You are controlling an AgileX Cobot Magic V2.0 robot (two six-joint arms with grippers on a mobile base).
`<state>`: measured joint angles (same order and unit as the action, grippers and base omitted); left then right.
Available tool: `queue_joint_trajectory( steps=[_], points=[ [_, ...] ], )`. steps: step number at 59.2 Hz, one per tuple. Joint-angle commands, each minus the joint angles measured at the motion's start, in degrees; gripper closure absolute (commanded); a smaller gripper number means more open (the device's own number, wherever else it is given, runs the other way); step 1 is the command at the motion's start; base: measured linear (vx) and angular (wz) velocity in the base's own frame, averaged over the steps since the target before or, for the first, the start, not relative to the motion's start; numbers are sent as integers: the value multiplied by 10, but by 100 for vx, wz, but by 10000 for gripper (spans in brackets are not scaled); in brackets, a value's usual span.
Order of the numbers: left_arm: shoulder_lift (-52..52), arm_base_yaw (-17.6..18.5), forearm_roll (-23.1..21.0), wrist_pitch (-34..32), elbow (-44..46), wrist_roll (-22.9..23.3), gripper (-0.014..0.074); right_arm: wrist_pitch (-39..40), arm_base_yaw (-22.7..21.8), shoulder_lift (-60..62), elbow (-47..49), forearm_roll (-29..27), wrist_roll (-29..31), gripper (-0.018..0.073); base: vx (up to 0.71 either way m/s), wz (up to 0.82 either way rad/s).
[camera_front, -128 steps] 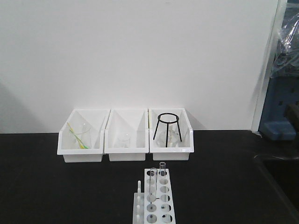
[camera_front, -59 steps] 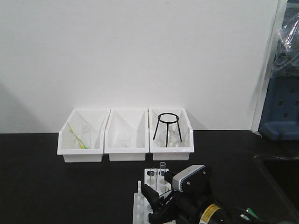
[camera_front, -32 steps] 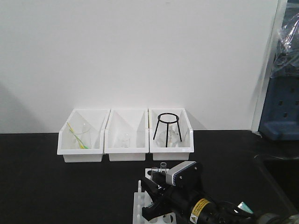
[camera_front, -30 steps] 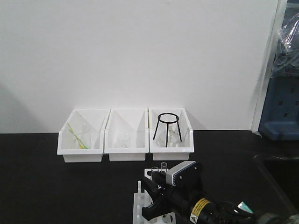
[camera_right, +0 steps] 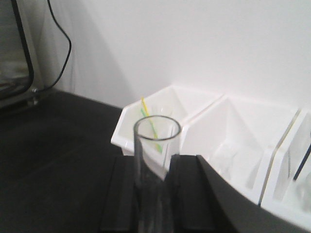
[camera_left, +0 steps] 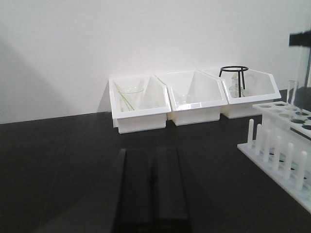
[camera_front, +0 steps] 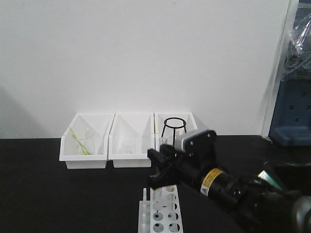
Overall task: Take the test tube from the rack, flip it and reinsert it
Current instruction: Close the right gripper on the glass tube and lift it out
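My right gripper is shut on a clear glass test tube and holds it upright above the far end of the white rack. In the right wrist view the tube's open rim stands between the two black fingers of the right gripper. My left gripper is shut and empty, low over the black table, left of the rack. A second clear tube stands in the rack's far end. The rack's white pegs face the left gripper.
Three open white bins stand in a row by the back wall: the left holds a beaker with a yellow-green stick, the middle a small glass, the right a black tripod ring. A blue object is at the far right.
My right arm came in over the rack, closed on a tube and has lifted it up out of the rack. The rack and bins have not moved.
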<state>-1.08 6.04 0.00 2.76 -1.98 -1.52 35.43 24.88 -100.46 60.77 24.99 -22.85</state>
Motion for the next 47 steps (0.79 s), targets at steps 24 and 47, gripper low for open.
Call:
queue_joint_trajectory(
  steps=[24, 47],
  points=[
    [-5, 0, 0, -47, 3, 1, 602, -232, -1, 122, 155, 602, 254, 570, 0, 0],
    [-5, 0, 0, -47, 3, 1, 602, -289, -9, 121, 181, 106, -269, 570, 0, 0]
  ],
)
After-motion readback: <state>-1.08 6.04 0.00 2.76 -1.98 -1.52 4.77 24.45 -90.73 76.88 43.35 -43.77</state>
